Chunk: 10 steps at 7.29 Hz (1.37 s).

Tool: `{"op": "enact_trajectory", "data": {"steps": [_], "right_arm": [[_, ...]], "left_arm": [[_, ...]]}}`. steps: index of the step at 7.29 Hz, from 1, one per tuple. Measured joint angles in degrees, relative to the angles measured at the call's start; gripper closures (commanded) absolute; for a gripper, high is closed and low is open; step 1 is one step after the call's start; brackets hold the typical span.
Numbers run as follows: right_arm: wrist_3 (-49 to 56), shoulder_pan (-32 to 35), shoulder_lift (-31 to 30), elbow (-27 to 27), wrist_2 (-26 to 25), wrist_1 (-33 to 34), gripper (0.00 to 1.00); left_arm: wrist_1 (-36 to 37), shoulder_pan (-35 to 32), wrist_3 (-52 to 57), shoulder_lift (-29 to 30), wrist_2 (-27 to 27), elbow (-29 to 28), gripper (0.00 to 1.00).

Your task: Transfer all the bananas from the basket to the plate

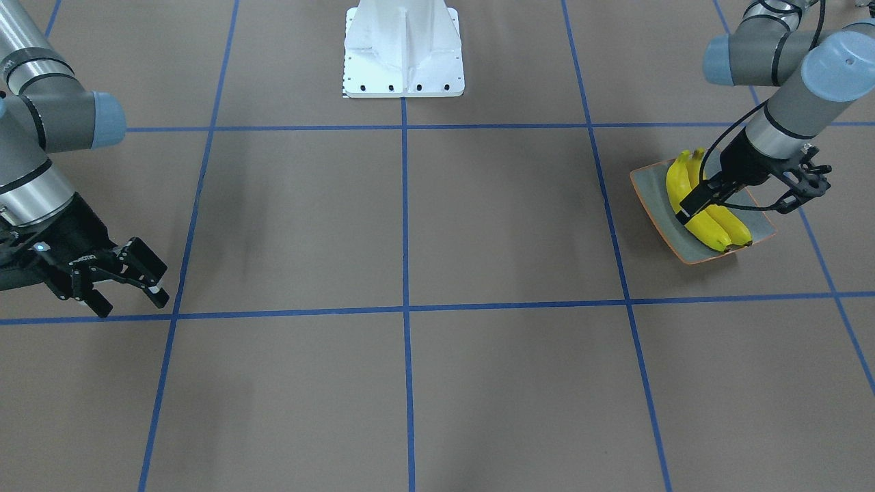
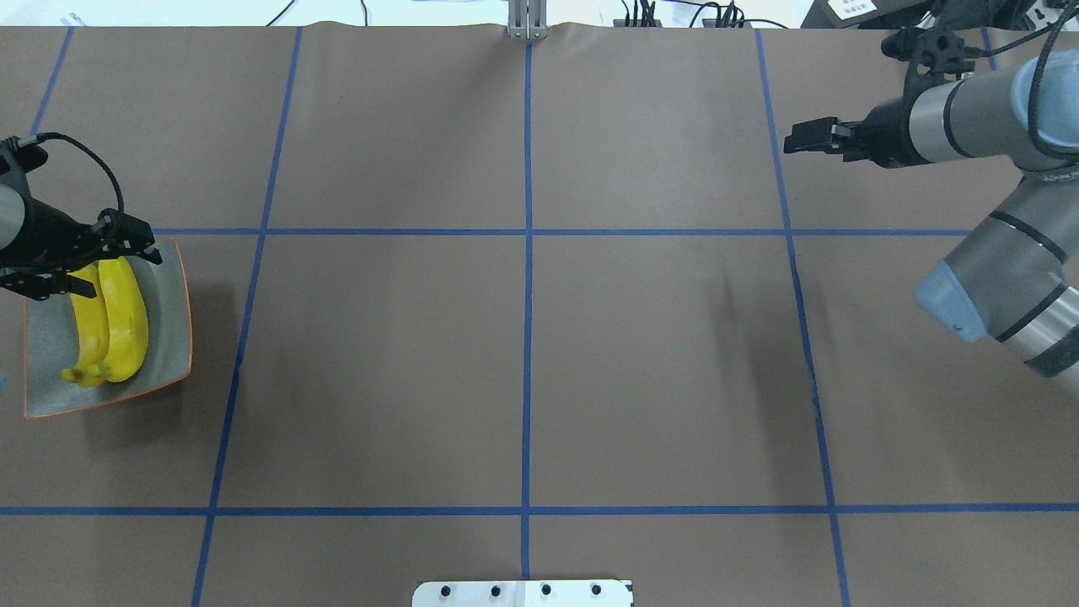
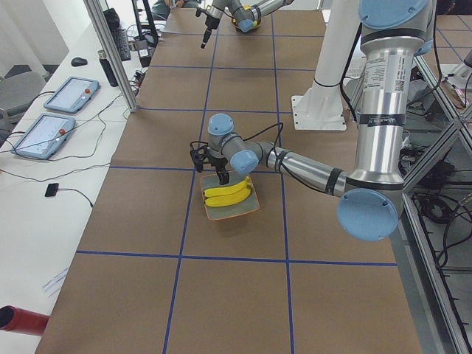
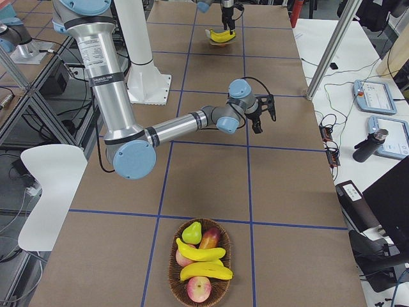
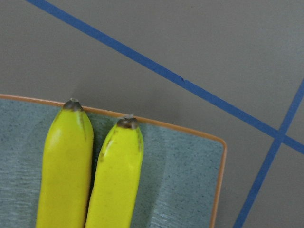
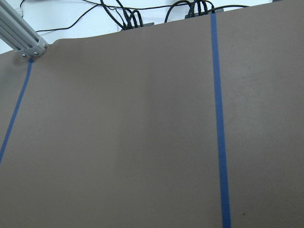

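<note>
Midway through: two bananas on plate at frame right, left pincer above seemingly spread wide and empty; next, fetching the pair left in the basket.

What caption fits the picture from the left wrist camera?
Two yellow bananas lie side by side on the grey-green plate.

Brown table, blue tape grid, white chair

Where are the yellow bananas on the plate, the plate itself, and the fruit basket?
bananas (image 2: 125, 324): overhead exterior view, middle of the bigger banana.
plate (image 2: 171, 329): overhead exterior view, bare grey-green surface beside the bananas.
basket (image 4: 173, 268): exterior right view, woven left rim.
</note>
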<state>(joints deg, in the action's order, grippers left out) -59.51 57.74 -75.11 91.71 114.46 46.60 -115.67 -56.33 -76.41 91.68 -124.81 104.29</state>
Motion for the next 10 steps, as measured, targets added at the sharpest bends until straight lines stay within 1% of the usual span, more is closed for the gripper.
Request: {"op": "enact_trajectory", "data": {"steps": [1,2,3,5,6,8,10], "right_arm": [[3.1,3.1,-1.3,0.0,2.7,1.2,0.00],[6.1,6.9,-2.6,0.1,5.8,4.0,0.00],[10.3,10.6,-4.5,0.0,7.8,6.6,0.00],[23.9,17.5,-9.6,-0.1,9.1,13.3,0.00],[28.9,20.5,-12.9,0.0,9.8,15.7,0.00],[37.4,27.3,-21.5,0.3,12.7,17.2,0.00],[42.4,29.9,-28.6,-0.1,13.0,17.6,0.00]], "left_arm": [[0.0,-1.9,2.4,0.1,-1.1,0.8,0.00],[0.0,-3.9,6.2,0.1,-2.2,1.3,0.00],[0.0,-5.0,9.8,0.2,-2.6,1.4,0.00],[0.0,-5.4,13.0,0.5,-2.7,1.6,0.00],[0.0,-5.4,13.2,0.8,-2.7,1.7,0.00],[-0.1,-5.4,13.1,1.2,-2.6,1.7,0.00],[-0.1,-5.3,13.0,1.2,-2.3,1.8,0.00]]}}
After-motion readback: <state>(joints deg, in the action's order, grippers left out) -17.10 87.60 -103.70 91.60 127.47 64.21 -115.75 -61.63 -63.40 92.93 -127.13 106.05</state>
